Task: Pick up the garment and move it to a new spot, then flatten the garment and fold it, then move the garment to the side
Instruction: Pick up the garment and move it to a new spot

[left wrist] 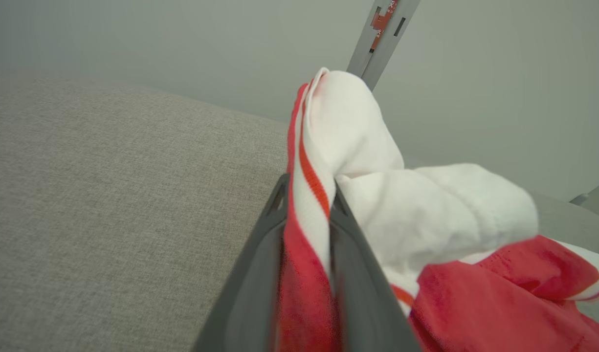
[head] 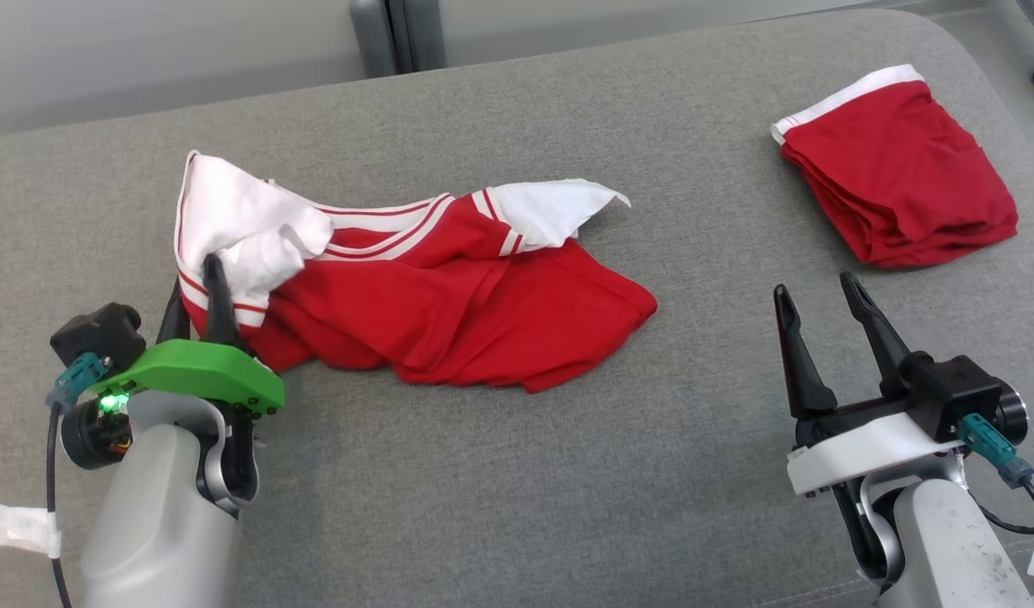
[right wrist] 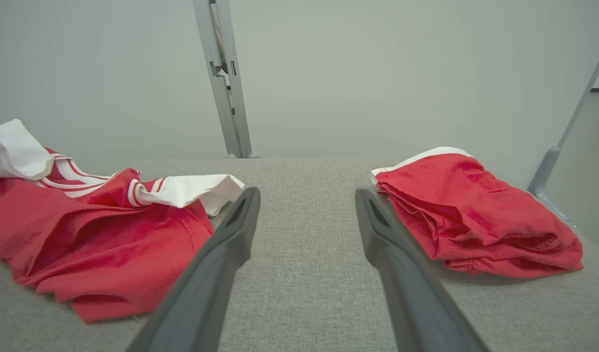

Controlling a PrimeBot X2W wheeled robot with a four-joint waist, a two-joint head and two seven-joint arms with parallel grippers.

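Note:
The garment [head: 449,295] is a red shirt with white sleeves and red-and-white striped trim, lying crumpled left of the middle of the grey padded surface. My left gripper [head: 194,283] is at its left end. In the left wrist view the striped edge of the garment [left wrist: 306,205] fills the narrow gap between the two fingers of this gripper [left wrist: 309,183], which is opening. My right gripper [head: 814,285] stands open over bare surface at the lower right, holding nothing. In its wrist view the garment [right wrist: 108,234] lies left of the open gripper [right wrist: 307,191].
A second red garment with a white band [head: 901,169] [right wrist: 475,215] lies folded at the far right, also to the right of my right fingers. The grey padded surface [head: 517,473] is bare in front. A grey metal post [head: 398,34] stands behind the far edge.

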